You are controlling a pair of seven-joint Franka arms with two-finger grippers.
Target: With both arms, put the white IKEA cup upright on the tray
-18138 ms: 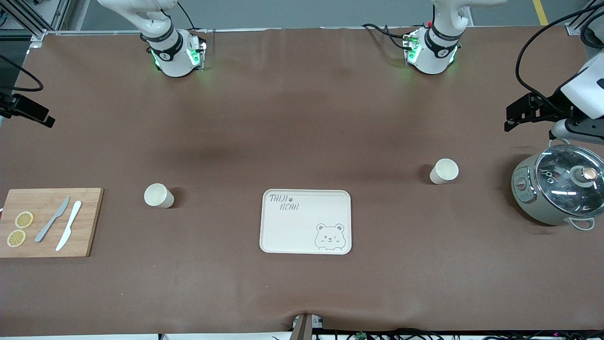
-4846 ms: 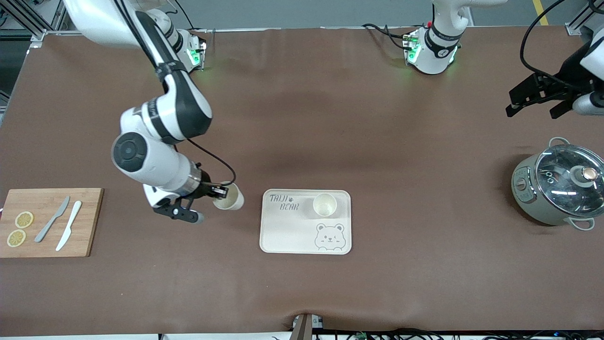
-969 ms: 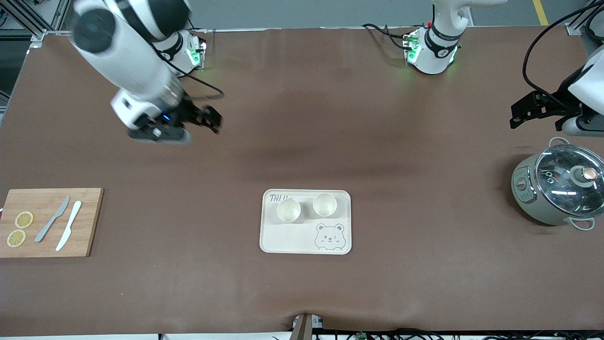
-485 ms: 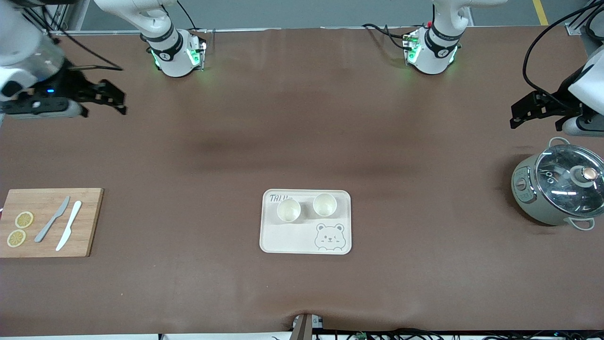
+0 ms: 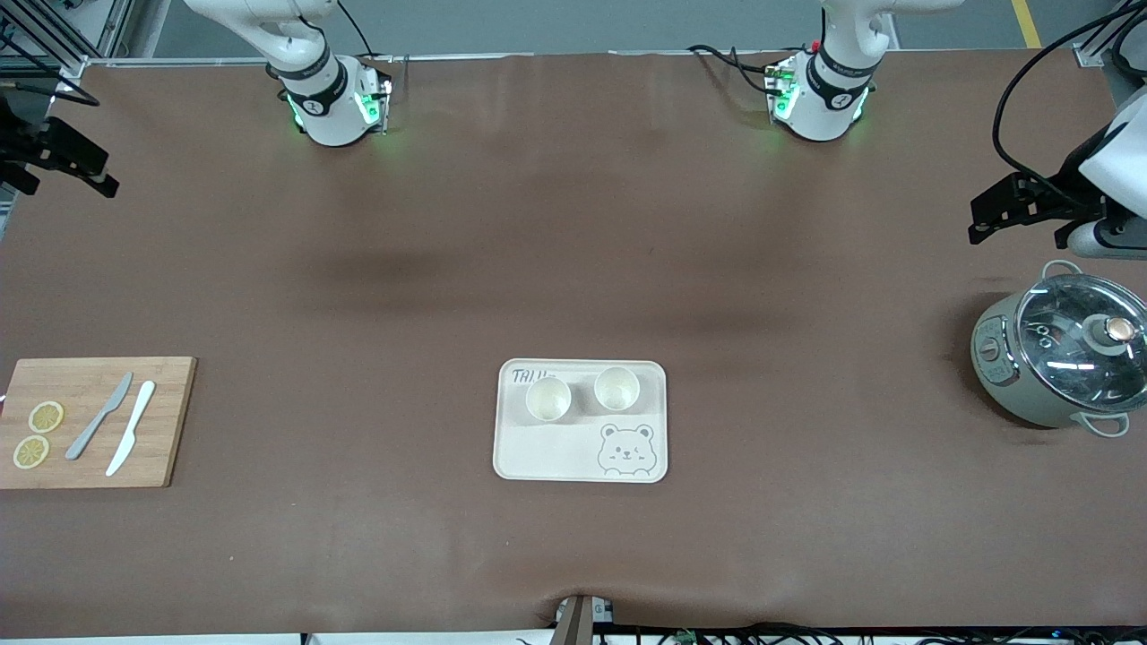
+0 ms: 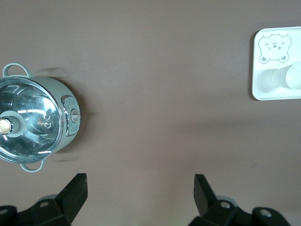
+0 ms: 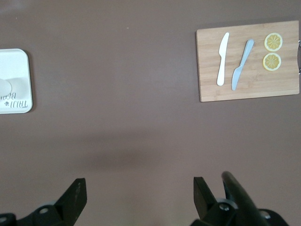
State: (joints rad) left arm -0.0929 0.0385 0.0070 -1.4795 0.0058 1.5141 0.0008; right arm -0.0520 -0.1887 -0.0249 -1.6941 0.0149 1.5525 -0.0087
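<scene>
Two white cups stand upright on the tray (image 5: 547, 452), side by side: one cup (image 5: 547, 399) toward the right arm's end, covering part of the lettering, the other cup (image 5: 616, 388) toward the left arm's end, just above the bear drawing (image 5: 625, 449).

Both grippers are up in the air at the table's two ends, well apart from the tray. The left gripper (image 5: 1021, 208) hangs over bare table near the pot (image 5: 1057, 358), fingers spread and holding nothing. Its own wrist view confirms it: the two black fingers (image 6: 75, 190) stand wide apart with only brown table between them. That view also takes in the glass-lidded pot and just the bear corner of the tray with a slice of one cup, which the front view shows whole.

The right gripper (image 5: 58, 161) sits at the very edge of the front view, over the table's edge at the right arm's end; only dark parts of it show there, so its state is hard to read from that angle. The right wrist view settles it: fingers (image 7: 75, 193) released, wide, empty. From there you also see the cutting board (image 7: 249, 61) with a white knife (image 7: 222, 59), a grey knife (image 7: 242, 63) and two lemon slices (image 7: 273, 51), plus the lettered corner of the tray.
</scene>
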